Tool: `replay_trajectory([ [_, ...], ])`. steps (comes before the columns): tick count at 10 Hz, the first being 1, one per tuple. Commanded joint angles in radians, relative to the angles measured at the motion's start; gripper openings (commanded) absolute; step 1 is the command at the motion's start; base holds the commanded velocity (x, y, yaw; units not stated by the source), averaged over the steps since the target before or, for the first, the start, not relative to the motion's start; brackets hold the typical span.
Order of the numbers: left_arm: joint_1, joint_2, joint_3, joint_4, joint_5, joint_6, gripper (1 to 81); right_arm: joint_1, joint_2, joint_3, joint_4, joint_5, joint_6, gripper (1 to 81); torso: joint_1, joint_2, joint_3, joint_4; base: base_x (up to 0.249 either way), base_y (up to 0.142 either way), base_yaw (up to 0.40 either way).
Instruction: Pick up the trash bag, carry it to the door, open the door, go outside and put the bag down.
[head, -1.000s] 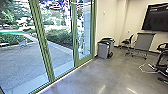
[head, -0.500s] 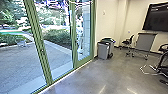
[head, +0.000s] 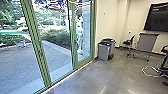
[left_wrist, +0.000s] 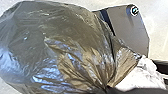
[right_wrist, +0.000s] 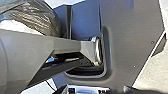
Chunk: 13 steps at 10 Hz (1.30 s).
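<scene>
Dark translucent plastic: trash bag (left_wrist: 50, 30), neck gathered, near the left wrist.
Hold, left and right: cannot be told.
Step in hand: probably the carry to the door.
Next move: likely calls for lining up with the green-framed glass doors (head: 34, 32), bag clear of the frame.
Floor: grey, smooth, glossy (head: 82, 80).
Beyond glass: paved yard (head: 17, 60), hedge (head: 58, 36).
Room: grey bins (head: 103, 52) by a pale wall (head: 108, 22); chair (head: 127, 42); dark screen (head: 158, 20).

Trash bag (left_wrist: 55, 45): dark shiny plastic, bulging, creased, bunched at neck, near robot's base plate. Door (head: 74, 50): green-framed glass, upright, looks shut, 11 o'clock.
</scene>
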Motion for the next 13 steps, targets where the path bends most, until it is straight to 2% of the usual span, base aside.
replay_trajectory([
  [1, -0.058, -0.003, 0.001, 0.000, 0.067, 0.002, 1.0, 0.035, 0.015, 0.009, -0.014, -0.053, -0.005, 81.1, 0.000, 0.000, 0.000, 0.000, 0.168, 0.000, 0.000],
  [3, -0.058, -0.003, 0.001, 0.000, 0.067, 0.002, 1.0, 0.036, 0.015, 0.009, -0.014, -0.053, -0.005, 81.1, 0.000, 0.000, 0.000, 0.000, 0.168, 0.000, 0.000],
  [13, -0.058, -0.002, -0.002, 0.000, 0.051, 0.002, 1.0, 0.030, 0.017, 0.002, -0.014, -0.053, -0.005, 81.1, -0.001, 0.000, 0.000, 0.000, 0.170, -0.074, 0.000],
])
